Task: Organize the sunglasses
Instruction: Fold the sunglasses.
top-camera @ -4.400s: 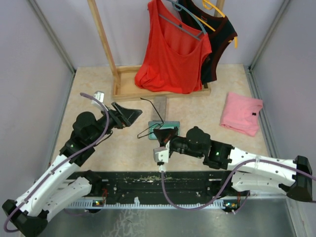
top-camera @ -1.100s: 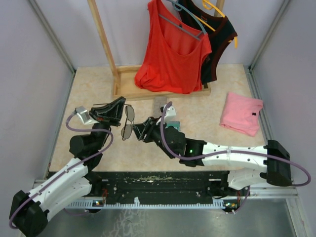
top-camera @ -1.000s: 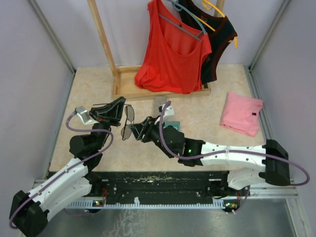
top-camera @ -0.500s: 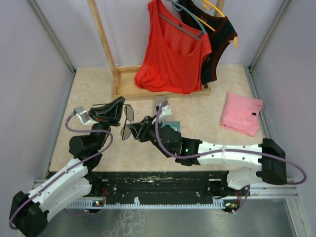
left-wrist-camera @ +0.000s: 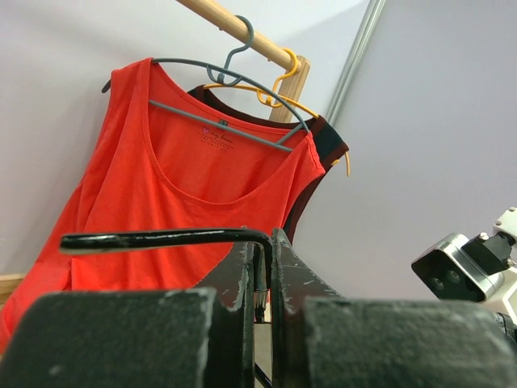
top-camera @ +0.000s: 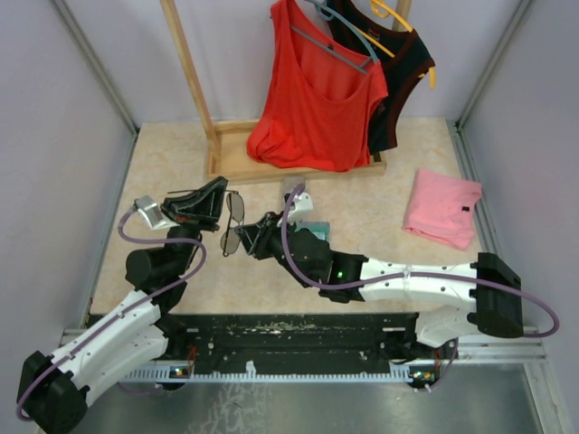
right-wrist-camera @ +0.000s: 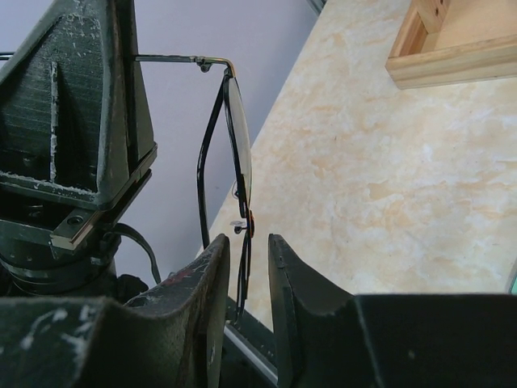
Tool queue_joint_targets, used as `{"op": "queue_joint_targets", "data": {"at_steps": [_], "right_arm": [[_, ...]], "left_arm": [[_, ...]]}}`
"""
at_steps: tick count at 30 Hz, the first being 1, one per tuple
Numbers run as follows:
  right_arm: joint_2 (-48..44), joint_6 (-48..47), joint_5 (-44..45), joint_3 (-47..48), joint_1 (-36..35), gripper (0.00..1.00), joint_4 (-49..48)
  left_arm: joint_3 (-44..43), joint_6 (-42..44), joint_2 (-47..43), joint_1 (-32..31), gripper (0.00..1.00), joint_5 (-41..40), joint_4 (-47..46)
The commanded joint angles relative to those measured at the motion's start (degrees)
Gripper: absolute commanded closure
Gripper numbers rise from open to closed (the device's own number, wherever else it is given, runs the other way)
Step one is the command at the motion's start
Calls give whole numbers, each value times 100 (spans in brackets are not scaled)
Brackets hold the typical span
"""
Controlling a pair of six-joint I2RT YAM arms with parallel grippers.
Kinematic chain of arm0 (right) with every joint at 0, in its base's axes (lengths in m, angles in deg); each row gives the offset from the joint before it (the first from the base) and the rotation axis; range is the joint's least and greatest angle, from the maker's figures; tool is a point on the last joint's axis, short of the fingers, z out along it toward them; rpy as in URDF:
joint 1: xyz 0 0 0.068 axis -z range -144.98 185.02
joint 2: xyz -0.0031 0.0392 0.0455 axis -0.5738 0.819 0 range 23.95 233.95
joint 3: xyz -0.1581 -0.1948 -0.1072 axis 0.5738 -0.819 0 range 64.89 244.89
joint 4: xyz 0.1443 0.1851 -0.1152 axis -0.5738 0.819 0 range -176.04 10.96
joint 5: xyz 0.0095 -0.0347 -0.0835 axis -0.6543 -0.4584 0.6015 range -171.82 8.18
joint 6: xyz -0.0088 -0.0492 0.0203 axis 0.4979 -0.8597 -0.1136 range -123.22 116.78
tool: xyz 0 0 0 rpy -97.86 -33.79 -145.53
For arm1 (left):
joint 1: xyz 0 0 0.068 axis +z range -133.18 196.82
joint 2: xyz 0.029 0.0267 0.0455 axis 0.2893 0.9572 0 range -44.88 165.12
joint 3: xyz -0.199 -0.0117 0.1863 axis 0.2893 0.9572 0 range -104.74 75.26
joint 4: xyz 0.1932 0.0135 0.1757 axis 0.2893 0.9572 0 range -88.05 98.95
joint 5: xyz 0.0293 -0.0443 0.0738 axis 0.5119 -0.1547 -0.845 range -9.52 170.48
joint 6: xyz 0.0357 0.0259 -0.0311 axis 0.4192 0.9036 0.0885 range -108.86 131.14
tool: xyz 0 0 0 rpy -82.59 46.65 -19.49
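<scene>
The step in hand looks like a two-arm handover or folding of one pair of sunglasses (top-camera: 236, 208), held up in the air above the near-middle of the desk (top-camera: 172, 158) and not resting on it.

Nearest, the right gripper (top-camera: 247, 238) reaches in from the right. In its wrist view the right gripper (right-wrist-camera: 246, 242) has its jaws a narrow gap apart, with the lower rim of the sunglasses (right-wrist-camera: 239, 137) standing between them. The wire looks thinner than the gap, so I judge nothing is pinched yet, though I cannot tell whether one finger touches.

Just beyond, the left gripper (top-camera: 220, 194) carries the pair. Its wrist view shows the left gripper (left-wrist-camera: 264, 250) pressed together on one slim temple arm (left-wrist-camera: 161, 238), which runs out sideways from the pinch. The lenses hang edge-on below it.

The next move probably calls for the right jaws to come together gently on the rim, squarely, so the light frame does not twist, before either arm pulls or lets go.

Behind the right arm a teal item (top-camera: 314, 229) lies on the desk, mostly hidden. A second pair is not in sight. Further back stands a wooden rack base (top-camera: 237, 168), with a red tank top (top-camera: 317, 99) and a dark top (top-camera: 404, 77) hanging over it. A folded pink cloth (top-camera: 441, 208) lies well apart, at the far right.
</scene>
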State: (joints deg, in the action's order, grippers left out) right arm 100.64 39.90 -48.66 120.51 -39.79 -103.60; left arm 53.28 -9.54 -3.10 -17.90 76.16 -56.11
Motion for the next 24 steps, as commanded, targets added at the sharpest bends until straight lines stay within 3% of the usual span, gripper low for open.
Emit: {"op": "queue_joint_targets", "data": {"at_steps": [1, 24], "right_arm": [[61, -40, 88, 318, 36, 74, -274], [48, -213, 304, 307, 45, 75, -488]], "left_arm": [[28, 69, -100, 0, 100, -52, -136], [58, 47, -100, 0, 100, 3, -137]]}}
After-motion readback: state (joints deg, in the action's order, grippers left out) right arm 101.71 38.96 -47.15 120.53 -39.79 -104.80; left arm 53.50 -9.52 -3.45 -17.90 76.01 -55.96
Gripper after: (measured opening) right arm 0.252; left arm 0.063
